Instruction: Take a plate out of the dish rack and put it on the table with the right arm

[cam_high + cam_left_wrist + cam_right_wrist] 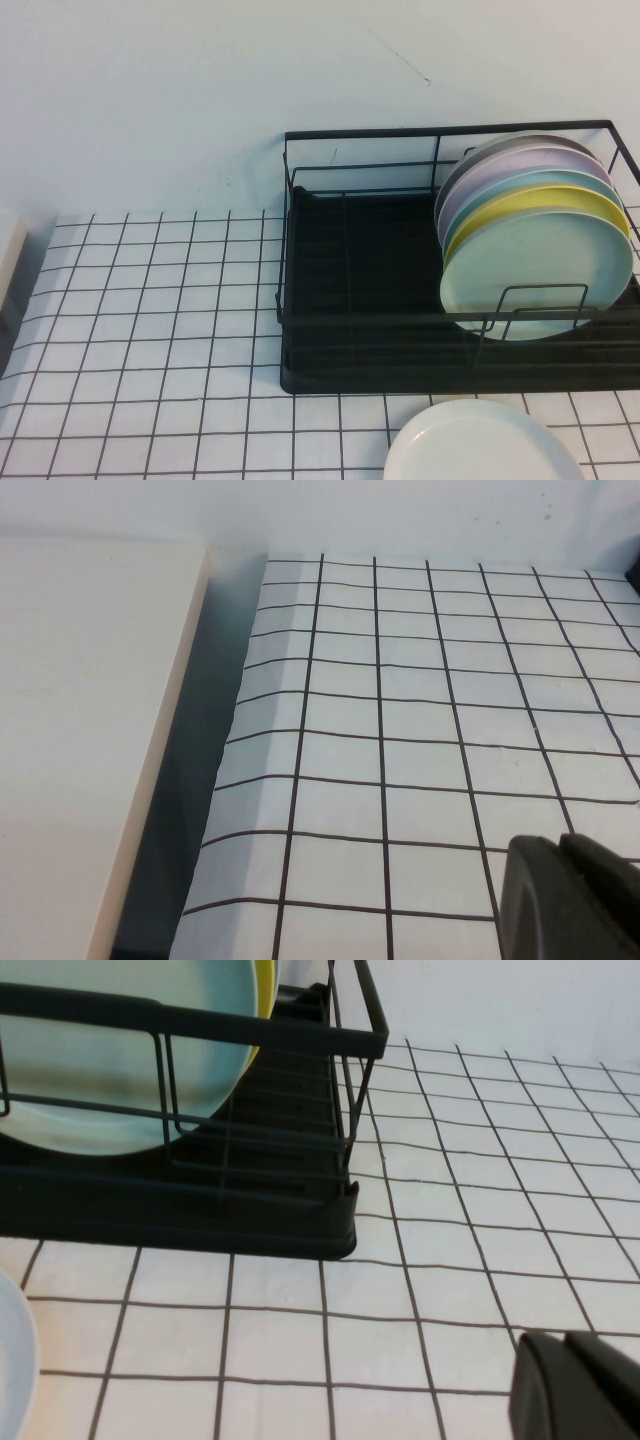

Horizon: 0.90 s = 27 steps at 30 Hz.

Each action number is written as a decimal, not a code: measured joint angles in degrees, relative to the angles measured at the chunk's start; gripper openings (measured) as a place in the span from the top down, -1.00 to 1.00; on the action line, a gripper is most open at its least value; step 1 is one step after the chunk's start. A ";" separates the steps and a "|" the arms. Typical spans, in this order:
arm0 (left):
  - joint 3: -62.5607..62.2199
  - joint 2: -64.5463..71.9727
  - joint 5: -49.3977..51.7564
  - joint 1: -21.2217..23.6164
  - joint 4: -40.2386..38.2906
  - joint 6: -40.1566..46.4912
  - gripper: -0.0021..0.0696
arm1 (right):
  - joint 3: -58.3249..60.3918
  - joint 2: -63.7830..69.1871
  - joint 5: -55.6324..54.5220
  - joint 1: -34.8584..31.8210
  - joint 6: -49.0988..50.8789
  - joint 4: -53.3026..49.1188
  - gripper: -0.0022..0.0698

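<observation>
Plate [540, 265] stands in dish rack [330, 378] (left gripper [572, 900], closed empty right gripper [575, 1388] over table [150, 330]).

Left half of table [150, 340]: open grid, free passage. Dish rack [330, 300] blocks right far side; its left bay bare, plates [535, 240] packed at right end. White plate [480, 445] occupies near right edge.

right gripper [578, 1385] fingers closed, low; left gripper [570, 895] barely visible.
</observation>
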 joint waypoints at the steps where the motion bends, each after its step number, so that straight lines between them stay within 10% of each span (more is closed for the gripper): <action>1: 0.00 0.00 0.00 0.00 0.00 0.00 0.95 | 0.00 0.00 0.00 0.00 0.00 0.00 0.95; 17: 0.00 0.00 0.00 0.00 -0.13 0.00 0.95 | 0.00 0.00 -0.26 0.00 0.33 1.82 0.95; 27: 0.00 0.00 0.00 0.00 -0.13 0.00 0.95 | 0.46 0.00 -3.15 0.00 9.91 44.86 0.95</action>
